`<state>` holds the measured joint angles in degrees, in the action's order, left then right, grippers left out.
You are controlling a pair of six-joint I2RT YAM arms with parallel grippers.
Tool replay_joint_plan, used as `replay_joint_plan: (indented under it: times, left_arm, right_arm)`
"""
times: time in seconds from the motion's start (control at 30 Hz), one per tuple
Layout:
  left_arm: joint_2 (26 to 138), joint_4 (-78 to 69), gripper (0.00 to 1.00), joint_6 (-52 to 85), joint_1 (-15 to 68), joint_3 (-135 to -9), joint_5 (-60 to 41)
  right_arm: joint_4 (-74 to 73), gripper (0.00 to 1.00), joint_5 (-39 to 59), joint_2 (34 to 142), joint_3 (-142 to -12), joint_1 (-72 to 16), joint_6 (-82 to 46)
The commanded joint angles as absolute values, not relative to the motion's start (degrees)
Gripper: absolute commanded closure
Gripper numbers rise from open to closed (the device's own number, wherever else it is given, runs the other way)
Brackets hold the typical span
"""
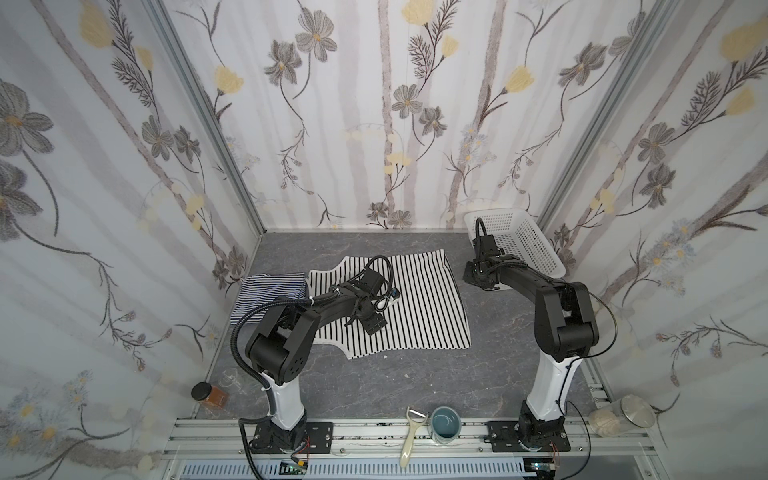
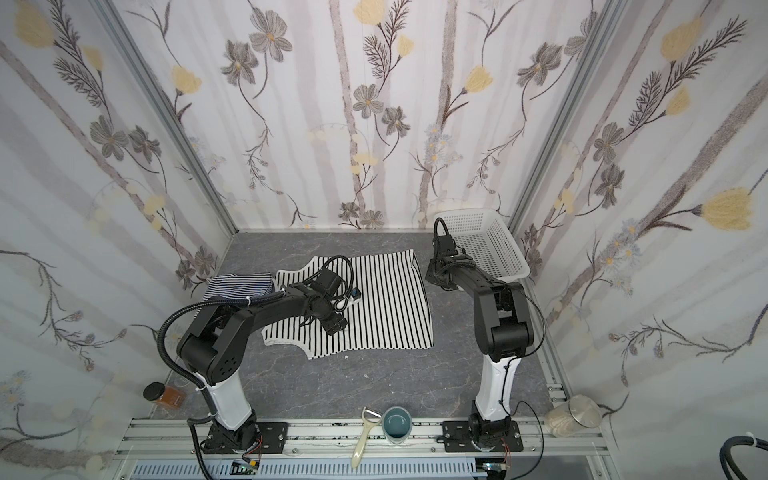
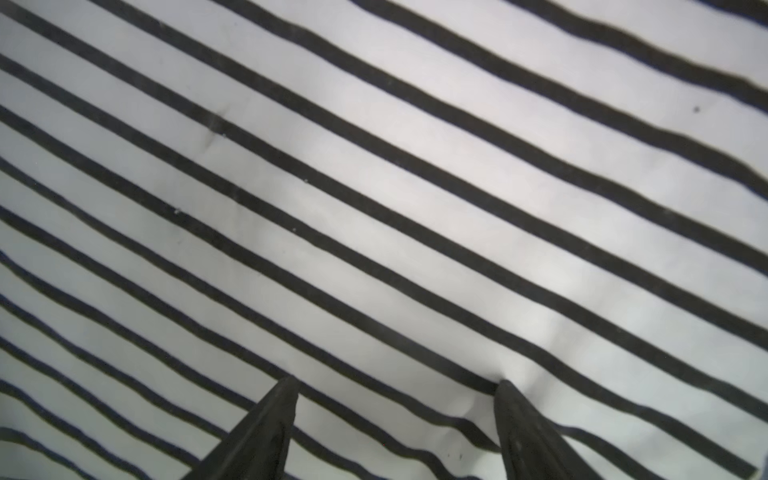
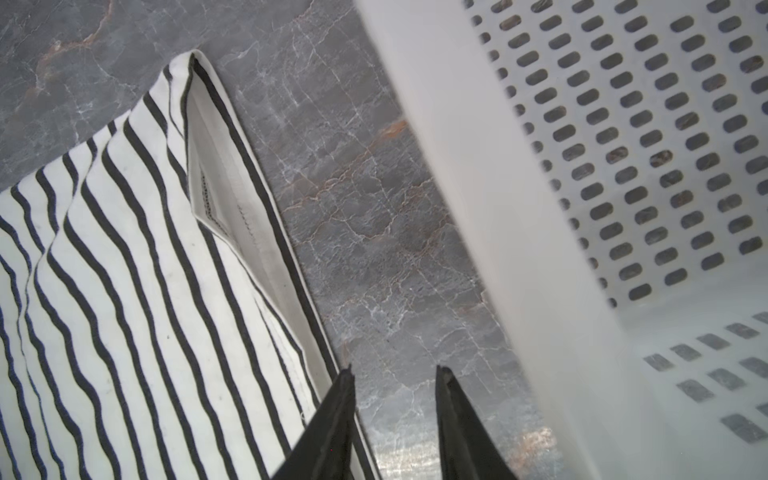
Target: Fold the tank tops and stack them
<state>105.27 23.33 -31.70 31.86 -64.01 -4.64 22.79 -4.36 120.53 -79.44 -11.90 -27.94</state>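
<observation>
The white tank top with wide black stripes (image 1: 424, 303) (image 2: 386, 303) lies spread flat mid-table. The navy-and-white fine-striped tank top (image 1: 270, 291) (image 2: 239, 284) lies folded by its left edge, partly behind my left arm. My left gripper (image 1: 361, 322) (image 2: 318, 322) (image 3: 397, 384) is open, both fingertips (image 3: 291, 386) resting on the white top's fabric (image 3: 374, 187), which dimples at one tip. My right gripper (image 1: 488, 286) (image 2: 444, 286) (image 4: 395, 370) is open and empty, low over bare table just off the white top's right hem (image 4: 124, 291).
A white perforated basket (image 1: 519, 241) (image 2: 486, 241) (image 4: 623, 166) stands tilted at the back right, close beside my right gripper. Along the front edge are an amber jar (image 1: 208, 395), a peeler (image 1: 411, 436), a teal mug (image 1: 445, 424) and a glass jar (image 1: 623, 415).
</observation>
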Motion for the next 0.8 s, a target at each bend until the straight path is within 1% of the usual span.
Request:
replay_joint_plan:
  times: [0.0,0.1,0.23,0.37,0.5,0.63,0.77]
  left_arm:
    - [106.6,24.2,0.23,-32.4,32.5,-65.2,-4.0]
    - [107.0,24.1,0.23,-31.7,32.5,-66.8,-3.1]
    - [105.2,24.0,0.23,-31.1,32.1,-67.6,-1.6]
    - [103.8,23.7,0.22,-29.8,29.9,-67.8,-0.4]
    - [104.1,23.0,0.22,-29.3,25.6,-67.1,1.5]
    - [103.5,22.3,0.22,-29.5,21.7,-65.6,1.8]
    - [101.1,21.6,0.22,-30.1,18.9,-62.7,0.9]
  right_arm:
    - [20.2,0.65,0.8,119.0,-78.7,-13.4,-27.8]
    - [18.1,0.65,3.1,117.6,-76.0,-16.9,-28.0]
    - [16.1,0.65,5.0,119.7,-75.8,-20.2,-28.9]
    - [16.3,0.65,5.1,124.0,-78.2,-20.7,-29.5]
    - [17.6,0.65,3.6,126.2,-79.8,-20.5,-30.1]
    - [18.5,0.65,0.3,124.1,-76.8,-20.4,-30.3]
    - [18.1,0.65,-0.6,119.9,-71.4,-20.5,-30.4]
